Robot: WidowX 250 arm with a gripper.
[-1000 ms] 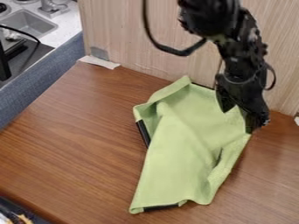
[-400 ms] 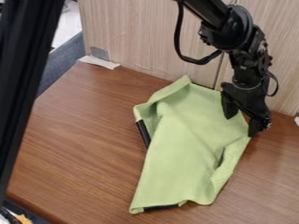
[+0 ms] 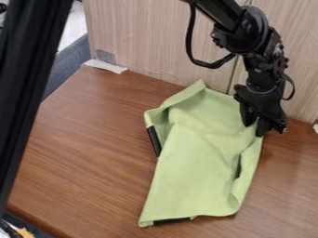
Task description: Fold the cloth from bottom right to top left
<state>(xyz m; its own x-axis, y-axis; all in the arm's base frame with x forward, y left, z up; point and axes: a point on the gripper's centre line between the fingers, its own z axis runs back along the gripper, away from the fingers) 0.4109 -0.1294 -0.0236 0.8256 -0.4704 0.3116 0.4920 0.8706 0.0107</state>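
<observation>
"Where's the cloth?"

"The green cloth (image 3: 195,172) is right of centre on the brown table (image 3: 93,139). It runs from the near side up to a peak close to the pale wood panel (image 3: 162,37)."

"Does it lie flat?"

"No, it's rumpled. A flap turns over along the far left edge, and the right side curls in. A dark strip (image 3: 154,141) shows at its left side, another (image 3: 172,220) under the near edge."

"And the gripper (image 3: 255,128)?"

"At the cloth's right edge, towards the far end, pointing down. Its fingers stand close together, with a bit of that edge pinched between them."

"The arm?"

"It comes in from the top, right of centre, with a black cable (image 3: 208,64) looping out on its left."

"What else is about?"

"A tall black post (image 3: 28,83) leans down the left side. Past it, at the table's far left corner, there's a whitish strip (image 3: 105,66), and just above that a grey patch (image 3: 105,56) on the panel. I can't tell what the patch is."
</observation>
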